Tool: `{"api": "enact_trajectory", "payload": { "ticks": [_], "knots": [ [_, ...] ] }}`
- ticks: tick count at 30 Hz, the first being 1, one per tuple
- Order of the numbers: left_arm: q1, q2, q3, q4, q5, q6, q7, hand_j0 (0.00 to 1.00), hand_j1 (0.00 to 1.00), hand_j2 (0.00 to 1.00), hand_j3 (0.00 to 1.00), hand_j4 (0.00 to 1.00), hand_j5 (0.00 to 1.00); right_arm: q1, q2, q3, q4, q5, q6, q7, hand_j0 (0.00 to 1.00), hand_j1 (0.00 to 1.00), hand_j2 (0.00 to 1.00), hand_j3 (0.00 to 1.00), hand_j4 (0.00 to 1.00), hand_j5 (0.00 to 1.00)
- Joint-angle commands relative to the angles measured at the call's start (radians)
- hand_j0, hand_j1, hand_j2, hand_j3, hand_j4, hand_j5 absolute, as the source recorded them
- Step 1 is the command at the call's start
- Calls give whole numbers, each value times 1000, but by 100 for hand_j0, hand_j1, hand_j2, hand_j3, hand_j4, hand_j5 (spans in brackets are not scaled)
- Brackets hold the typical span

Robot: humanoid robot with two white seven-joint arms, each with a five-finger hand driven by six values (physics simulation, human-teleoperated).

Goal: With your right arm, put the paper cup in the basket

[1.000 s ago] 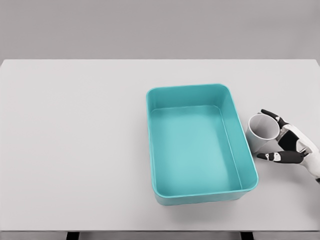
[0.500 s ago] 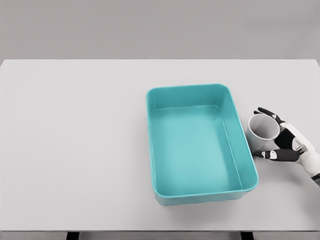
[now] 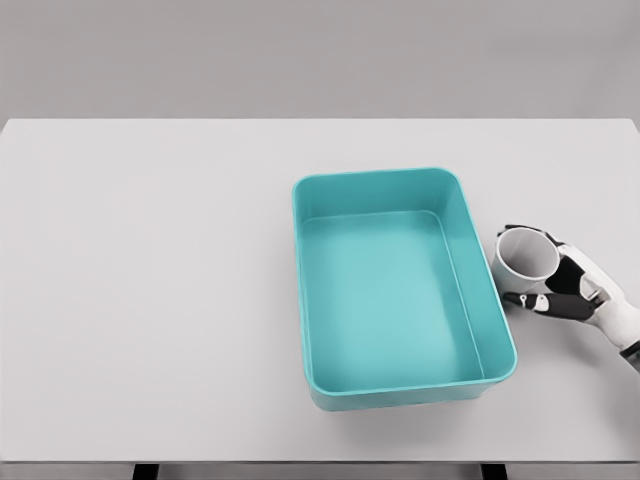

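A white paper cup (image 3: pixel 527 258) stands upright on the table, just right of the teal basket (image 3: pixel 398 176). My right hand (image 3: pixel 511 264) comes in from the right edge and wraps the cup. Its fingers (image 3: pixel 522 230) curl round the cup's far side, and its thumb (image 3: pixel 535 301) presses against the near side. The cup rests on the table surface. The basket is a rectangular teal tub with nothing inside it. My left arm does not show.
The white table (image 3: pixel 150 280) stretches wide to the left of the basket. Its front edge runs along the bottom of the view. The cup stands a narrow gap away from the basket's right wall (image 3: pixel 483 280).
My right hand has slid left toward the cup, and its fingers and thumb have drawn in around it. The cup and the basket have not moved.
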Motion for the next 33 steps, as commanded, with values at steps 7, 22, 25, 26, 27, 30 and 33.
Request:
{"api": "enact_trajectory", "payload": {
  "ticks": [7,22,25,26,27,30,33],
  "knots": [
    [0,0,0,0,0,0,0,100,100,100,100,100,100,0,0,-2,-1,10,6,0,68,68,68,68,68,68],
    [0,0,0,0,0,0,0,100,100,100,100,100,100,-2,-17,-36,-13,11,5,0,56,56,56,56,56,56],
    [0,0,0,0,0,0,0,100,100,100,100,100,100,0,-19,-57,-15,16,5,0,55,55,55,55,55,55],
    [0,0,0,0,0,0,0,100,100,100,100,100,100,0,-19,-59,-16,16,5,0,54,54,54,54,54,54],
    [0,0,0,0,0,0,0,100,100,100,100,100,100,-2,-19,-59,-24,16,5,0,54,54,54,54,54,54],
    [0,0,0,0,0,0,0,100,100,100,100,100,100,0,-20,-80,-47,17,2,0,54,54,54,54,54,54],
    [0,0,0,0,0,0,0,100,100,100,100,100,100,0,-20,-102,-59,28,2,0,52,52,52,52,52,52]
  ]
}}
